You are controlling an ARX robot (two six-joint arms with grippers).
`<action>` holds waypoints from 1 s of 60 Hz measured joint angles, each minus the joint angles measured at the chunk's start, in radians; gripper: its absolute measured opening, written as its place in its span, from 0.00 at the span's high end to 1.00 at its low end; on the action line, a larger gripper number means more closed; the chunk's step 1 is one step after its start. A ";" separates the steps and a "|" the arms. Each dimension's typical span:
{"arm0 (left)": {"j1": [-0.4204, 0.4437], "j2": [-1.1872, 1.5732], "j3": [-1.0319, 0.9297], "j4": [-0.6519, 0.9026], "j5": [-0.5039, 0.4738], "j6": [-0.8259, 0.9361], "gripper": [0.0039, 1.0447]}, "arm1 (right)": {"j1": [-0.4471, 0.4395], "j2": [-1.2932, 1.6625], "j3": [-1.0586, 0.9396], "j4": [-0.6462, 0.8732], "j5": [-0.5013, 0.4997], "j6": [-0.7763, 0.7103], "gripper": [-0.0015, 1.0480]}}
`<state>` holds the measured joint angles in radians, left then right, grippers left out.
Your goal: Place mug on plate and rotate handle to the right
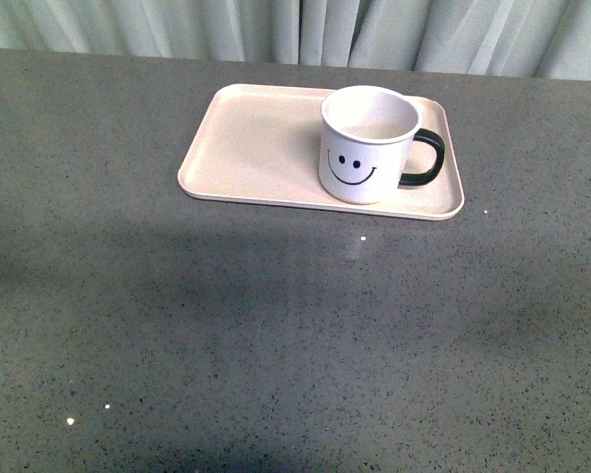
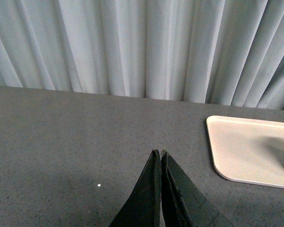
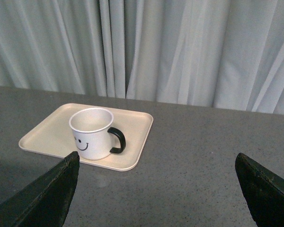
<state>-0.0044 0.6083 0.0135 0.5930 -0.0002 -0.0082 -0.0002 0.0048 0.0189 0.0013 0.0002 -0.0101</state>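
Observation:
The white mug [image 1: 367, 144] with a black smiley face stands upright on the right part of the pale pink plate [image 1: 256, 148]. Its black handle [image 1: 424, 158] points to the right. The mug [image 3: 92, 133], handle [image 3: 118, 140] and plate [image 3: 135, 135] also show in the right wrist view. My right gripper [image 3: 156, 158] is open and empty, back from the plate over the grey table. My left gripper [image 2: 160, 152] is shut and empty, to the left of the plate's corner [image 2: 241, 146]. Neither arm shows in the front view.
The grey speckled table [image 1: 276, 335] runs wide around the plate. Pale pleated curtains [image 1: 305, 30] hang behind the table's far edge.

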 joint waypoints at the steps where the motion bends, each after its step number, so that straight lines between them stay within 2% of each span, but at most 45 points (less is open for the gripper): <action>1: 0.000 -0.007 0.000 -0.007 0.000 0.000 0.99 | 0.000 0.000 0.000 0.000 0.000 0.000 0.09; 19: 0.000 -0.219 0.000 -0.205 0.000 0.000 0.99 | 0.000 0.000 0.000 0.000 0.000 0.000 0.09; 56: 0.000 -0.430 0.000 -0.412 0.000 0.000 0.99 | 0.000 0.000 0.000 0.000 0.000 0.000 0.09; 60: 0.000 -0.510 0.000 -0.524 0.000 0.000 0.99 | 0.000 0.000 0.000 0.000 0.000 0.000 0.09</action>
<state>-0.0044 0.0982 0.0135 0.0692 0.0002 -0.0082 -0.0002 0.0048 0.0189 0.0013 0.0002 -0.0101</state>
